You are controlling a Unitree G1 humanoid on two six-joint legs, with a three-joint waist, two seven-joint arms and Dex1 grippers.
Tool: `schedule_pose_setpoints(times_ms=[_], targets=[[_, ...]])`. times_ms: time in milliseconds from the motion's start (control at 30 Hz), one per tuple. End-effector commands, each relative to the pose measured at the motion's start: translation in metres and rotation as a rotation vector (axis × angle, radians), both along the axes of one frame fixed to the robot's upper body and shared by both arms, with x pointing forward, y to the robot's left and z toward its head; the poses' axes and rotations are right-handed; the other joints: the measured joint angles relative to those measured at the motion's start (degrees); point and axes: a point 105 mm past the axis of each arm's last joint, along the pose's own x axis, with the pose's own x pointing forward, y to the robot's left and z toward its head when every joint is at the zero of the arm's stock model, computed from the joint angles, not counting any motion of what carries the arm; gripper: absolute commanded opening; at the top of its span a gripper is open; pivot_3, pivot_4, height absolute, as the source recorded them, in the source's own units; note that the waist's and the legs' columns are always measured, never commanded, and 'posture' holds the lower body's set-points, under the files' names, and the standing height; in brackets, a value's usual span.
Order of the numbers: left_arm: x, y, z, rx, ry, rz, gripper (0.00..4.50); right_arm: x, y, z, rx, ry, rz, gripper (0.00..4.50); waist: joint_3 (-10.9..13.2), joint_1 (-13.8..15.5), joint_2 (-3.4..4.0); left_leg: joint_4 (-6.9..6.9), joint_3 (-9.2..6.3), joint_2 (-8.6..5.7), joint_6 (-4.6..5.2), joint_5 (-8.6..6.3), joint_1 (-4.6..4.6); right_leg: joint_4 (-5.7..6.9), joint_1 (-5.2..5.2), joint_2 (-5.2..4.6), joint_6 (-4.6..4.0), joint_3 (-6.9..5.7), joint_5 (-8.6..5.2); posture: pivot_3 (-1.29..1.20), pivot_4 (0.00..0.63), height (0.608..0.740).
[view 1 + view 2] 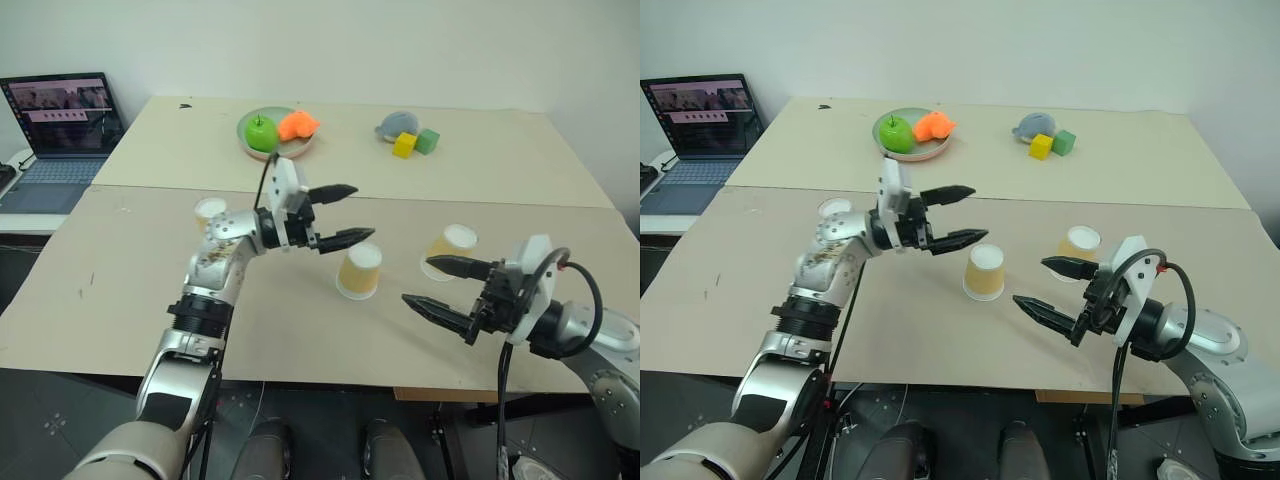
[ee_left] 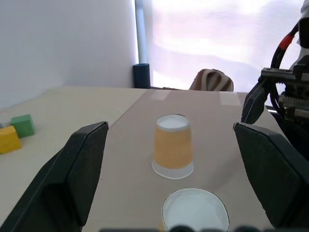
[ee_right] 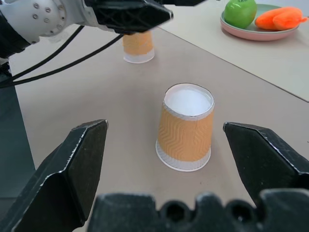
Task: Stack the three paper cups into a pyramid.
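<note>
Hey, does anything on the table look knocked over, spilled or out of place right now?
Nothing stands out. All three paper cups stand upside down and apart on the table: the left cup, the middle cup and the right cup. None is tipped or crushed. The left gripper and right gripper are open and empty.

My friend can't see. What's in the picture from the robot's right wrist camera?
An upside-down orange paper cup stands on a tan table between the right gripper's two open black fingers. Behind it stands another cup under the left gripper, and farther off a plate with a green apple.
</note>
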Motion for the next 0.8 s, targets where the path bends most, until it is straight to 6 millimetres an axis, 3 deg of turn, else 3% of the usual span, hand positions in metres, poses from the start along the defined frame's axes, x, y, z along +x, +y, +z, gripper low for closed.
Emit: schedule_pose_setpoints(times_ms=[33,167,367,533,800], targets=[[0.000,0.023,0.027,-0.146,0.012,0.178,4.41,0.000,0.004,0.009,0.027,-0.038,0.028,4.50,0.00,0.01,0.00,0.01,-0.01,0.02,0.00,0.00,0.00,0.01,0.00,0.00,0.00,0.00,0.00,0.00,0.150,0.678],[0.024,0.082,0.014,-0.280,0.074,0.656,4.41,0.001,0.009,0.005,0.040,-0.028,0.044,4.50,0.00,0.09,0.00,-0.01,-0.05,0.02,0.00,0.00,0.08,-0.01,0.08,-0.01,0.00,0.00,0.00,0.00,0.150,0.678],[0.030,0.133,-0.002,-0.319,0.139,1.074,4.41,0.004,0.013,0.003,0.043,-0.023,0.064,4.50,0.03,0.35,-0.06,0.00,-0.08,-0.02,-0.01,0.00,0.12,0.00,0.15,-0.01,0.00,-0.04,0.00,0.00,0.150,0.678],[0.030,0.158,-0.016,-0.328,0.189,1.233,4.41,0.005,0.015,0.003,0.054,-0.024,0.078,4.50,0.03,0.31,-0.06,0.00,-0.10,-0.04,-0.02,0.01,0.13,-0.04,0.20,-0.03,0.01,-0.07,0.01,0.00,0.150,0.678],[0.035,0.166,-0.020,-0.275,0.165,1.285,4.41,0.005,0.013,0.004,0.054,-0.032,0.066,4.50,0.03,0.27,-0.06,0.00,-0.10,-0.05,-0.02,0.01,0.13,-0.03,0.19,-0.03,0.01,-0.09,0.01,0.00,0.150,0.678]])
